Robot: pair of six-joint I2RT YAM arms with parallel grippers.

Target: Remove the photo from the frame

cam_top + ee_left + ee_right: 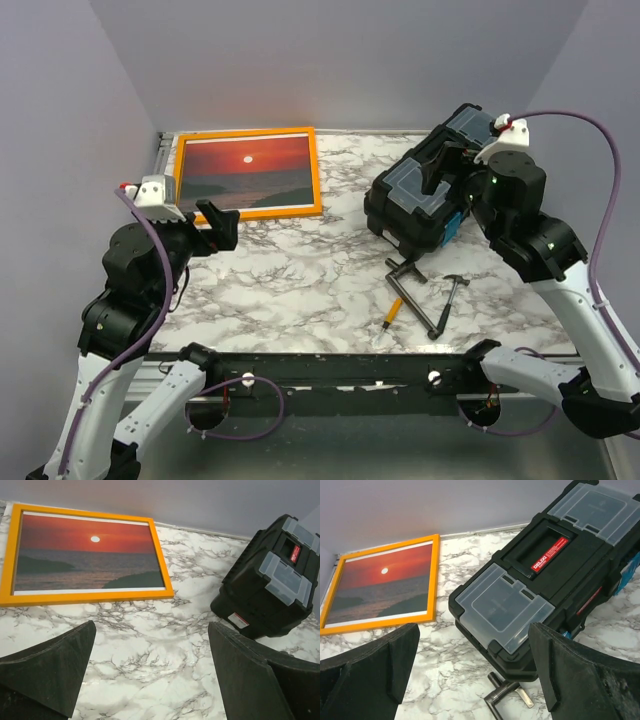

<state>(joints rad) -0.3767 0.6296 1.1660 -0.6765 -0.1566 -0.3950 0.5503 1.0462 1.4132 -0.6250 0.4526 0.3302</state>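
the photo (245,165) sits inside the frame (285,211), flat at the counter's (300,290) far left corner, long axis running left-right, sky toward the back wall. left tool (150,670) and right tool (475,665) gape wide, holding nothing.

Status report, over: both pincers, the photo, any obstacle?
Left pincer open, empty. Right pincer open, empty, by the toolbox. Photo in the frame, far left, untouched. Nothing lies on it.
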